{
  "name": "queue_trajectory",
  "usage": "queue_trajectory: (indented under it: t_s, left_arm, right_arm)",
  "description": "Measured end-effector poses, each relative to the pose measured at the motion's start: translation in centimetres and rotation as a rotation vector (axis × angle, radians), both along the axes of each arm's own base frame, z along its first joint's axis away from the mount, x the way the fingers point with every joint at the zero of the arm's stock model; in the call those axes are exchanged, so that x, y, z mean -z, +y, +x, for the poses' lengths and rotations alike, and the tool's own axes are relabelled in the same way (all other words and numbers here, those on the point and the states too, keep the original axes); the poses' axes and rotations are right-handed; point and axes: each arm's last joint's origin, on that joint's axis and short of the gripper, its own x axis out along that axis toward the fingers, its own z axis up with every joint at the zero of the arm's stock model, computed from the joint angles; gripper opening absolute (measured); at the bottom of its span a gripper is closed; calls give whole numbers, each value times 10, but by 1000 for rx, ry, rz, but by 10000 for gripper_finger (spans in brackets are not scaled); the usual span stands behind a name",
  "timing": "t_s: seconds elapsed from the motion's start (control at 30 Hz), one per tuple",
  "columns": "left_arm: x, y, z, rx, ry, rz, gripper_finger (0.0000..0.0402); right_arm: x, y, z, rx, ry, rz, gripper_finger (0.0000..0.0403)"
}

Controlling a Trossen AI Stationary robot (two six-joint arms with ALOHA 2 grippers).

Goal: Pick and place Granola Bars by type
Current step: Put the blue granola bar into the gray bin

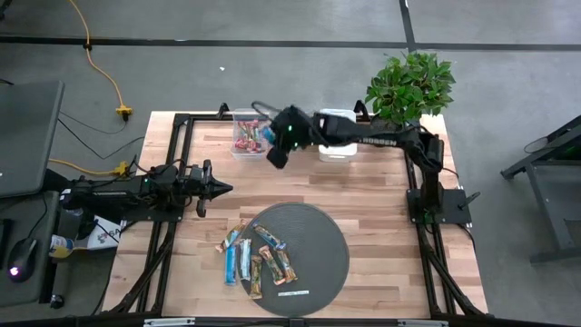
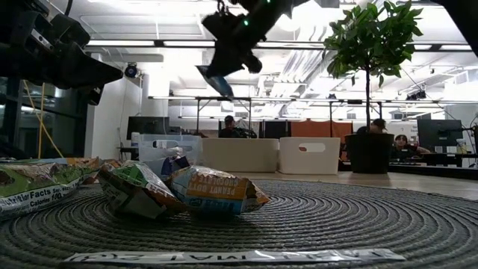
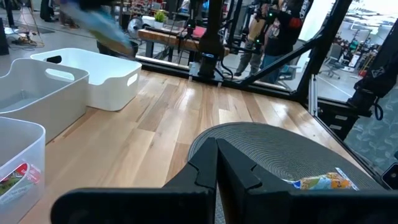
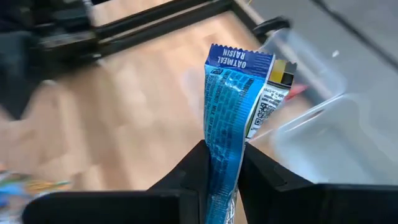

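Observation:
Several granola bars [image 1: 254, 256] in blue, brown and green wrappers lie on a round grey mat [image 1: 318, 238] near the front edge; the low view shows them close up [image 2: 213, 194]. My right gripper [image 1: 278, 143] hovers high over the table's far middle, next to a clear bin [image 1: 245, 116] holding red bars. It is shut on a blue bar [image 4: 230, 106]. My left gripper [image 1: 221, 188] rests shut and level at the table's left side, touching nothing. My right gripper pinches the blue bar between its two fingers at the wrapper's lower part [image 4: 221, 163]. The rest of the bar reaches out past the fingertips to its crimped free end [image 4: 241, 61]. The fingers slant downward from the table's right. The bar hangs slanted below the gripper [image 2: 216, 82], lifted clear.
Two white bins [image 1: 336, 145] stand at the far edge, right of the clear bin, with a potted plant [image 1: 410, 84] at the far right corner. A thin white label strip [image 1: 292, 292] lies on the mat's near side. Bare wood lies between mat and bins.

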Motion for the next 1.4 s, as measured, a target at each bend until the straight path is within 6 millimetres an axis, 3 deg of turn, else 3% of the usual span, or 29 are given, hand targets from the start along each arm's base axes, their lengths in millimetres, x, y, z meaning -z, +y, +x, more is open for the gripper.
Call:
queue_trajectory:
  t_s: [0.37, 0.7, 0.87, 1.17, 1.4]
  left_arm:
    - [0, 0, 0, 0, 0, 0, 0]
    - [0, 0, 0, 0, 0, 0, 0]
    - [0, 0, 0, 0, 0, 0, 0]
    - [0, 0, 0, -7, 3, 1, 0]
    - [0, 0, 0, -7, 3, 1, 0]
  right_arm:
    - [-5, -82, -26, -100, 26, -224, 58]
    - [7, -129, -40, -132, 9, -258, 58]
    - [15, -132, -34, -178, 2, -290, 58]
    - [35, -116, -17, -263, 100, -356, 58]
    - [23, -121, -11, -243, 205, -359, 58]
